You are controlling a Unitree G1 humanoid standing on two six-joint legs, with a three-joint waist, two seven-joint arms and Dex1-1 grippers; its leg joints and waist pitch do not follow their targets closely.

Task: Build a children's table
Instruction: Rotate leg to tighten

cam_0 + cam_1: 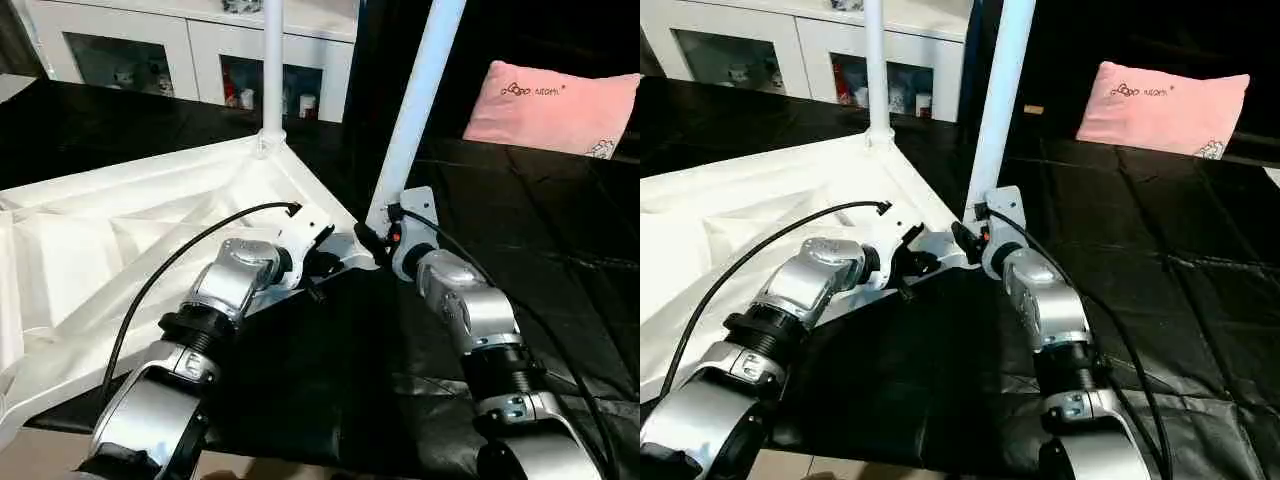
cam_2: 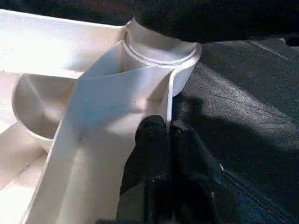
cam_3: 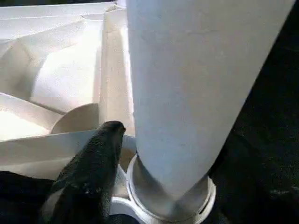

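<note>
Your left tool (image 2: 167, 128) is nearly closed, its black fingers (image 2: 152, 140) pinched on the thin rim wall of the top (image 1: 120, 230) just beside a corner socket (image 2: 161, 49). Your right tool (image 1: 375, 240) sits at that same corner, against the base of the near leg (image 1: 415, 110); its fingers are slightly apart and opening.

The top lies upside down, ribs facing up, on the black cover (image 1: 520, 220). From the head camera, its corner points away toward the cabinet (image 1: 200, 45), and its long body spreads off to your left.

The near leg rises from the socket between your tools with its long axis pointing up and leaning a little to your right. A far leg (image 1: 272, 70) stands upright in the socket at the far corner. Both legs are cut off by the upper edge of the head views, so you cannot see their free ends.

The cover is wrinkled and glossy. A pink pillow (image 1: 550, 105) lies on it at the far right, well apart from the top. Small objects behind the cabinet glass are too small to identify.
</note>
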